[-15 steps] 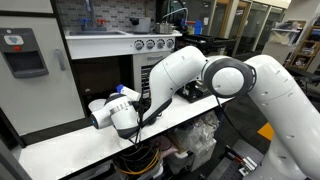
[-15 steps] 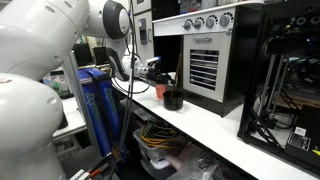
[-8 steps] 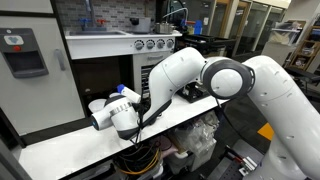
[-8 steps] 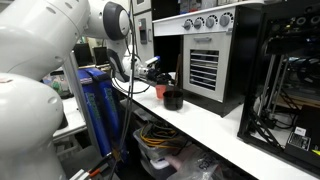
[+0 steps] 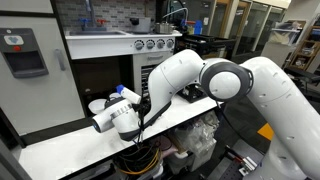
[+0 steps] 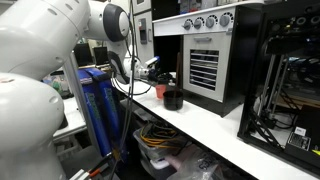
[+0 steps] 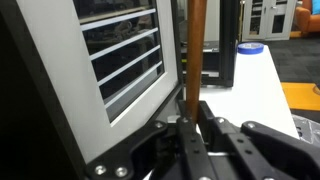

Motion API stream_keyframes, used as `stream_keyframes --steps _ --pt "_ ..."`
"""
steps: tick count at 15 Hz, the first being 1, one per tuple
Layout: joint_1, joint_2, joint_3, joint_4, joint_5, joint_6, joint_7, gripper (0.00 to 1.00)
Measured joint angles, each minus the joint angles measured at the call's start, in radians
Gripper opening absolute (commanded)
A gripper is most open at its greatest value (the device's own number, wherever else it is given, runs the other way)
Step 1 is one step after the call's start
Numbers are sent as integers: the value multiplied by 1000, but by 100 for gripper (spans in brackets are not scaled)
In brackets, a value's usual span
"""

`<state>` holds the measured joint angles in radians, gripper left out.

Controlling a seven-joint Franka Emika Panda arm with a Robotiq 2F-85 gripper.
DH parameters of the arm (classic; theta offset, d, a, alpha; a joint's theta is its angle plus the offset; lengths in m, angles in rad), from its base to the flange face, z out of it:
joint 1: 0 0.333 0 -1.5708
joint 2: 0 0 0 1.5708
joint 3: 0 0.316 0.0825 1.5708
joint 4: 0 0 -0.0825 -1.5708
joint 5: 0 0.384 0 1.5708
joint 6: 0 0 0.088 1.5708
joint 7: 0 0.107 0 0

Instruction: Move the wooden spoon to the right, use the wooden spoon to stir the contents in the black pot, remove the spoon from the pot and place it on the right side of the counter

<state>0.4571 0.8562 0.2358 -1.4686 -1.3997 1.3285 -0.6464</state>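
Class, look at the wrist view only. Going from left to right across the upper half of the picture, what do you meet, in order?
vented white panel → wooden spoon → black unit → blue-topped object

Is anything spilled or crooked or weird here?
Nothing stands out. The black pot sits upright on the counter with no spill visible around it, and the claw is shut on the wooden spoon, which runs straight out from it.
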Motion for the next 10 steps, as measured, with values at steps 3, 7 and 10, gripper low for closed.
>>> stream_keyframes --steps 3,7,10 --pt "8 5 -5 -2 -22 -15 -46 3" --pt "11 9 -2 -2 -22 -18 -145 3" --pt "11 12 3 0 -16 -17 -201 3"
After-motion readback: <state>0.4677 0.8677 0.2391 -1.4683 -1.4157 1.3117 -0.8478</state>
